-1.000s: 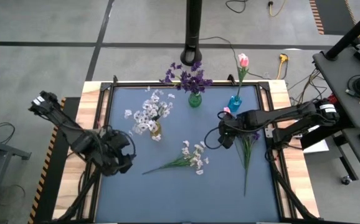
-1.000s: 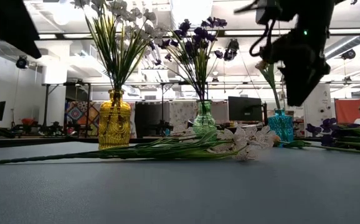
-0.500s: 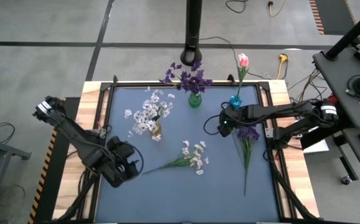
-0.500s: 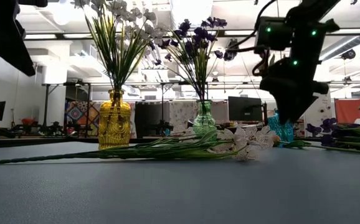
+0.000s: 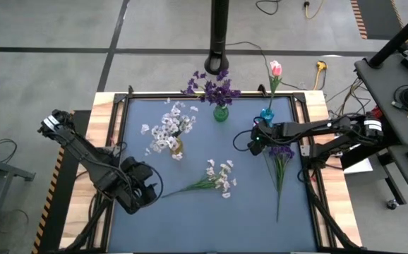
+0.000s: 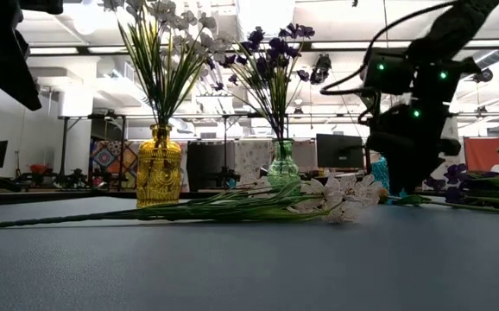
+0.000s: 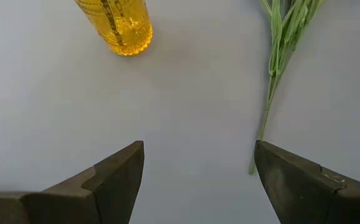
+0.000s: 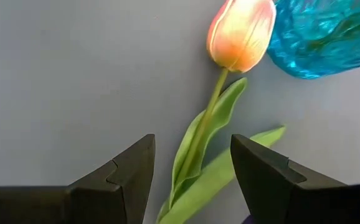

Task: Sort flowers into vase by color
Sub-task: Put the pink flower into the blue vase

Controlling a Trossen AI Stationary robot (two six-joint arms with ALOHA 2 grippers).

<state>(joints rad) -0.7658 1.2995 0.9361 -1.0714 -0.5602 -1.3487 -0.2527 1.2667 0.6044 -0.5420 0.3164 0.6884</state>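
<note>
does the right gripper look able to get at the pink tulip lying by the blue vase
Probably yes: the right gripper hangs open right over the pink tulip, its stem running between the fingers. The blue vase sits close beside the bud, but the stem looks clear.

Overhead, table-level, two wrist views

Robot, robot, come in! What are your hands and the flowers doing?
Right gripper open over pink tulip lying by blue vase. Left gripper open near white sprig stem. Nothing blocking.
</note>
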